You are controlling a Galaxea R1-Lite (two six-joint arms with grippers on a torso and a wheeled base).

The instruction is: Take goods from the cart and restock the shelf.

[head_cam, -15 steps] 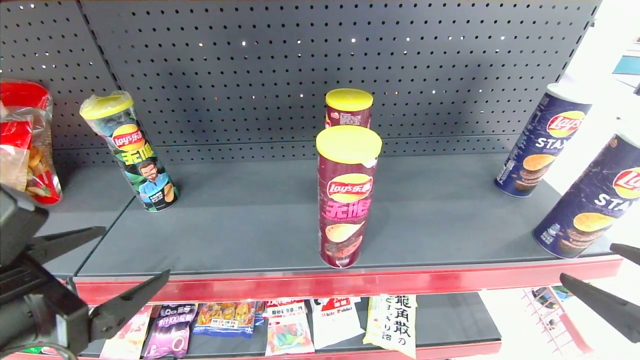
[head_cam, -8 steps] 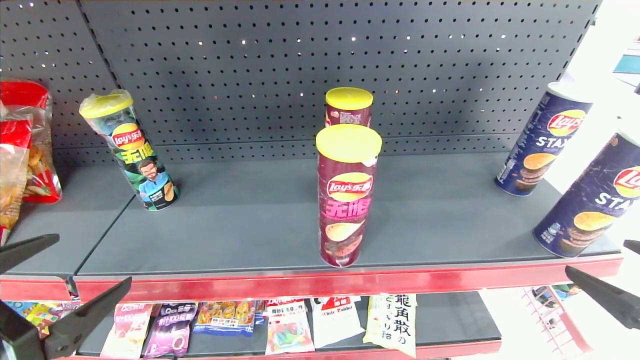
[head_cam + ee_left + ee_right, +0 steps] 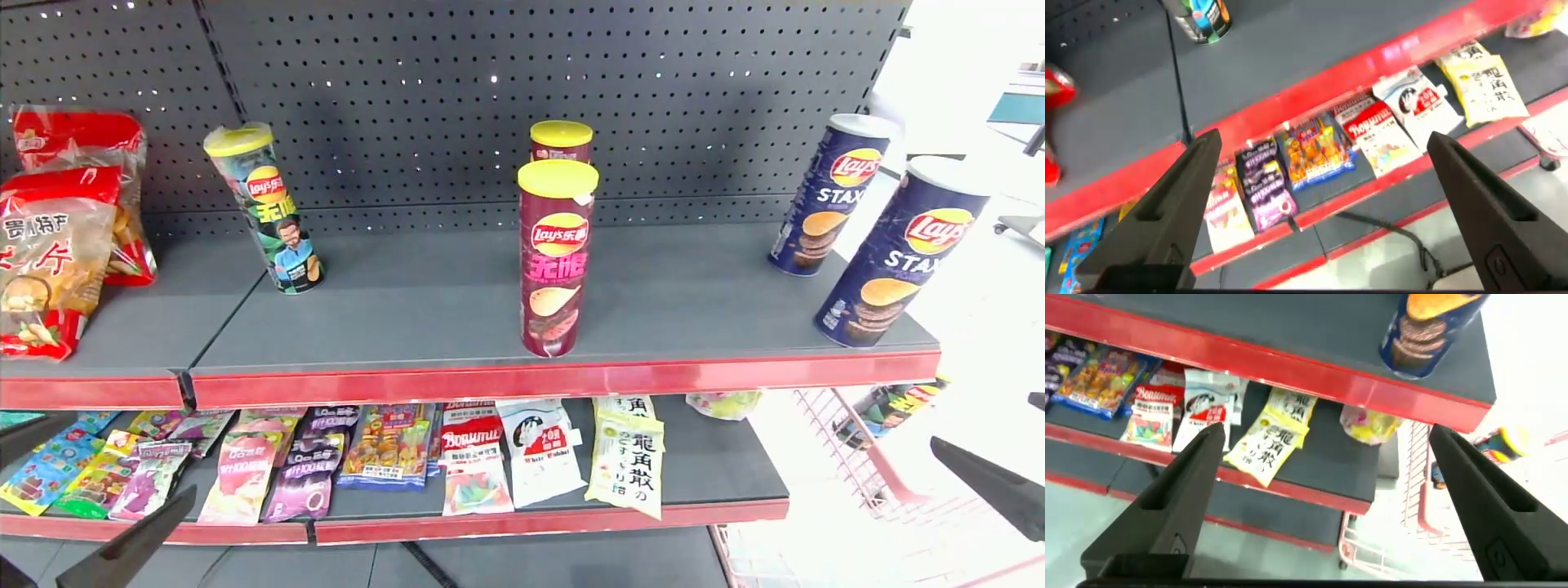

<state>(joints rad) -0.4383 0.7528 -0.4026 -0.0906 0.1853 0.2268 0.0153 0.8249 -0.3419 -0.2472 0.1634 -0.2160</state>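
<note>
On the upper shelf stand a green chip can, a maroon chip can with a second maroon can behind it, and two blue chip cans at the right end. A pink wire cart stands low on the right. My left gripper is open and holds nothing, low at the left before the lower shelf. My right gripper is open and holds nothing, low at the right above the cart.
Red snack bags fill the upper shelf's left end. Several candy packets lie along the lower shelf, with a yellow packet near its right end. A dark pegboard backs the shelves.
The head view has pulled back and dropped, so the lower shelf and cart now show. Both open grippers sit about as high as before. The cans stand as they did.
</note>
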